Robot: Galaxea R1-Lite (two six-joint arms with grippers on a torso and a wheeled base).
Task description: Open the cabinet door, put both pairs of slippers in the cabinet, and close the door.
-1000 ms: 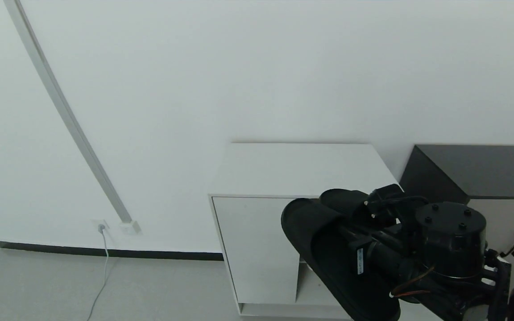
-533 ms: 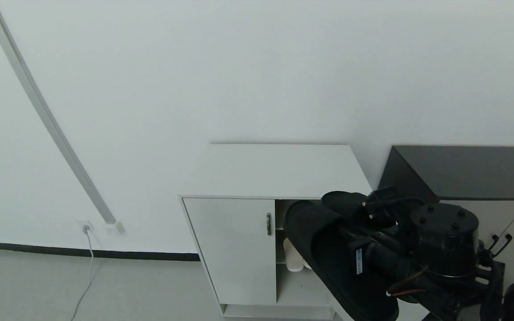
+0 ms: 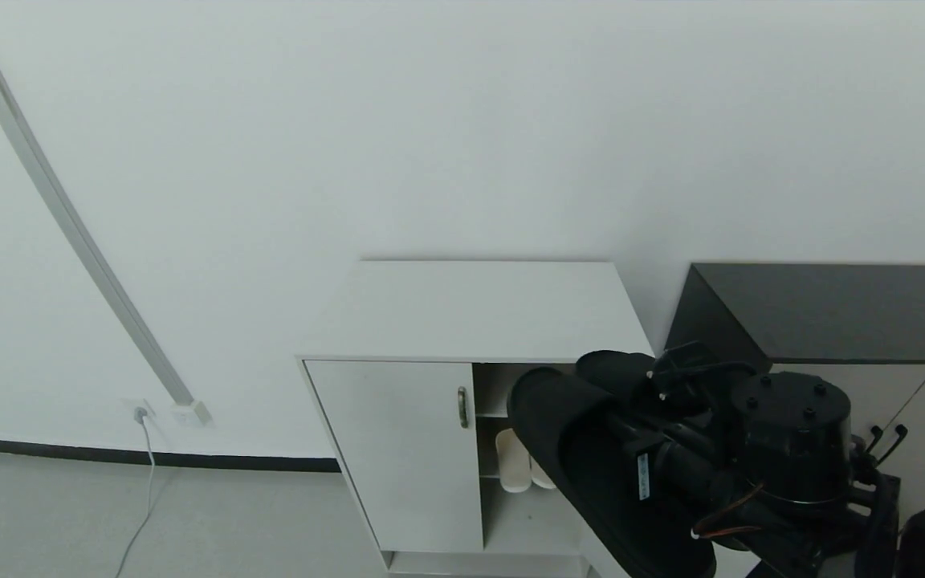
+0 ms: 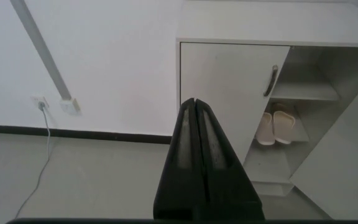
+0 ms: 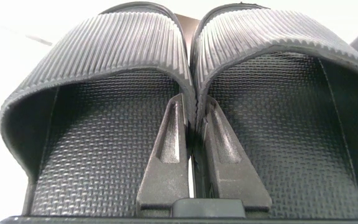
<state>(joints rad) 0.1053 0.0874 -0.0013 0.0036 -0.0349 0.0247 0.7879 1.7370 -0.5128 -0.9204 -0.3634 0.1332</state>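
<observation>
Two black slippers (image 3: 575,425) pinched by right gripper (image 5: 192,109); left gripper (image 4: 195,106) fingers (image 4: 182,149) pressed together. We aim for cabinet (image 3: 470,309) bottom shelf (image 4: 271,169), below white slippers (image 4: 276,127).

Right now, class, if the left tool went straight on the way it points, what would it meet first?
Probably the closed door: the shut left tool aims at its upper part, though depth is unclear.
</observation>
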